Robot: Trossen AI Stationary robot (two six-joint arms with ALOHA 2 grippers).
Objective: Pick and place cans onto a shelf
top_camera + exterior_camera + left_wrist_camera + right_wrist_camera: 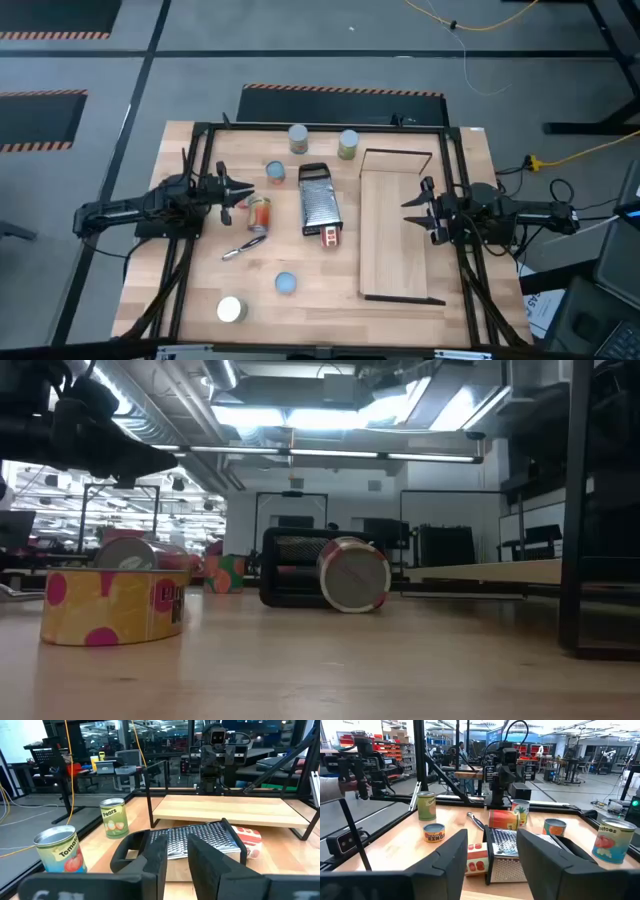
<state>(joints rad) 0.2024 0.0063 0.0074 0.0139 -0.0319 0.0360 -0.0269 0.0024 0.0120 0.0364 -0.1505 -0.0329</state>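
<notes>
Several cans are spread over the left half of the wooden table. An orange-labelled can point(259, 213) lies on its side just near-side of my left gripper point(248, 189), which has a narrow gap between its fingers and nothing in it. A red can point(329, 236) lies at the grater's near end. Upright cans stand at the far edge point(298, 138) point(348, 145), by the grater's handle point(275, 172) and near the front point(286, 284) point(231, 310). The bare shelf point(397, 230) lies flat on the right. My right gripper point(407, 207) hovers partly open over its right part.
A metal grater point(319, 200) with a black handle lies between the cans and the shelf. A slim silver tool point(243, 247) lies near the orange can. A dark frame point(200, 130) runs around the table. Bare wood shows at the near right.
</notes>
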